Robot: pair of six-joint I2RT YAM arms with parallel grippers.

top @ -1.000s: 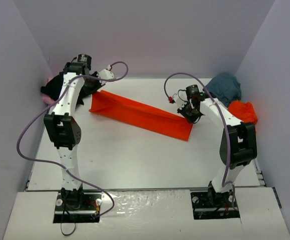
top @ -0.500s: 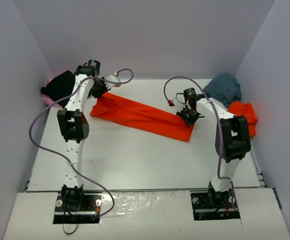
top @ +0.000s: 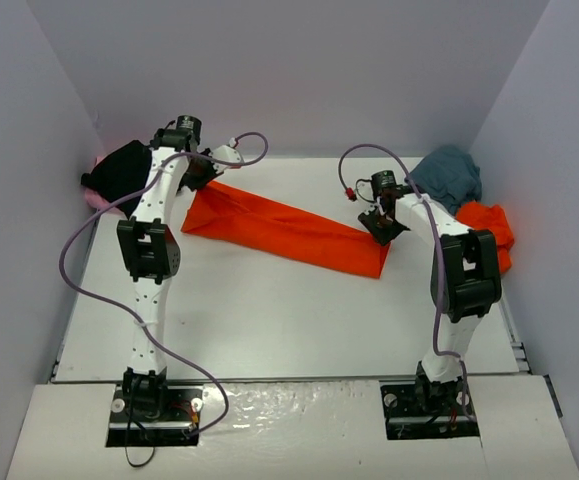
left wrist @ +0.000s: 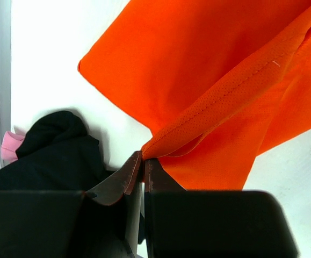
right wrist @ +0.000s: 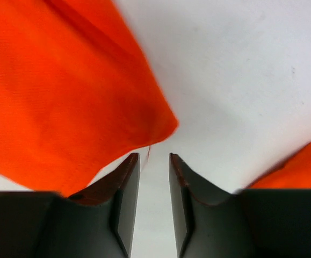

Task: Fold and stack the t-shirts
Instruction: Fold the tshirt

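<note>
A bright orange-red t-shirt (top: 289, 230), folded into a long band, lies slanting across the middle of the table. My left gripper (top: 204, 178) is shut on the hem at its far left corner, as the left wrist view shows (left wrist: 143, 157), with the cloth (left wrist: 214, 64) hanging away from it. My right gripper (top: 379, 228) is at the band's right end, slightly open and empty (right wrist: 154, 157). The cloth edge (right wrist: 53, 91) lies just beyond its left finger. The black t-shirt (top: 119, 170) and the pink one (top: 94, 198) lie at the far left. The teal-grey t-shirt (top: 449, 175) and the second orange-red one (top: 487, 228) lie at the far right.
Grey walls close in the table on the left, back and right. In the left wrist view the black shirt (left wrist: 53, 156) and a bit of the pink one (left wrist: 9, 148) are close beside the fingers. The second orange-red shirt (right wrist: 300, 161) shows at the right of the right wrist view.
My left gripper has moved slightly to the right. My right gripper has opened and the shirt's right end now lies on the table.
</note>
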